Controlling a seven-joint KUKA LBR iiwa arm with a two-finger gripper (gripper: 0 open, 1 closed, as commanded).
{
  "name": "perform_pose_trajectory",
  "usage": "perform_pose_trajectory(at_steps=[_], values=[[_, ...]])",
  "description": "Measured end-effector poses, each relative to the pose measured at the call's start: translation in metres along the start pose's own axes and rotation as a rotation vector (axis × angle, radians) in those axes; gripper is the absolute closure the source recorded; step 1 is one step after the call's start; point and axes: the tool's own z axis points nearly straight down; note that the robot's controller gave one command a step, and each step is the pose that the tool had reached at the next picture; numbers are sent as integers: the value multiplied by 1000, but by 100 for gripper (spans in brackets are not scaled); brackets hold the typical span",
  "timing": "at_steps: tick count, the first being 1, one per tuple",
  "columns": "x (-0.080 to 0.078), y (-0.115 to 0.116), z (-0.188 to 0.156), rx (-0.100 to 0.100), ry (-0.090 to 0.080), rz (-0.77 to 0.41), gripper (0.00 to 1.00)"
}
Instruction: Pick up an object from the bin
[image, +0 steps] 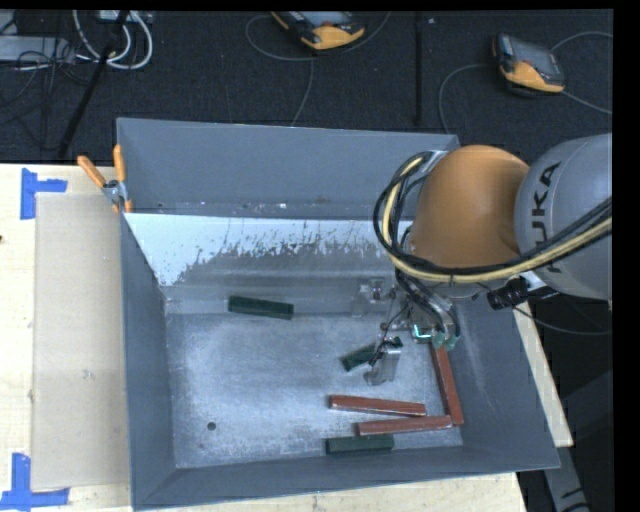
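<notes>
Evidently, in the camera view, the gripper (378, 362) is hanging low over the right-centre of the grey metal bin (250, 180), close above the floor. The orange cover (470, 205) and looped cables (395, 215) on the wrist are bulking above it. A short dark green block (354, 360) is lying tilted just beside the gripper's tip, on its left. It is either touching the tip or very near it. I am judging this block to be the thing the pick is aimed at, since nothing else is lying so close. Whether the jaws are standing apart or closed, I cannot tell, because the tip is merging with the block and its shadow, so I am not calling it held.

The other pieces are lying flat and well scattered, which is leaving the gripper room. A long dark green bar (260, 307) is resting near the back wall, well apart to the left. Three red-brown bars are forming a loose corner to the lower right: one flat (378, 405), one below it (403, 426), and one running up the right side (447, 385). Another dark green bar (358, 446) is sitting at the front wall.

All of them are looking like rigid, straight-edged sticks with a matte finish. The bin floor is showing worn, speckled, scuffed metal, so I am guessing a block might slide if nudged.
</notes>
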Motion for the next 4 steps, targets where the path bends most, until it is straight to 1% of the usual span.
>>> perform_pose_trajectory(at_steps=[1, 2, 3, 4], values=[[14, 0, 121, 0, 1, -270, 0], [28, -19, 119, 1, -10, -795, 0], [28, -20, 118, 2, -9, -791, 100], [19, -74, -3, 7, -13, -759, 100]])
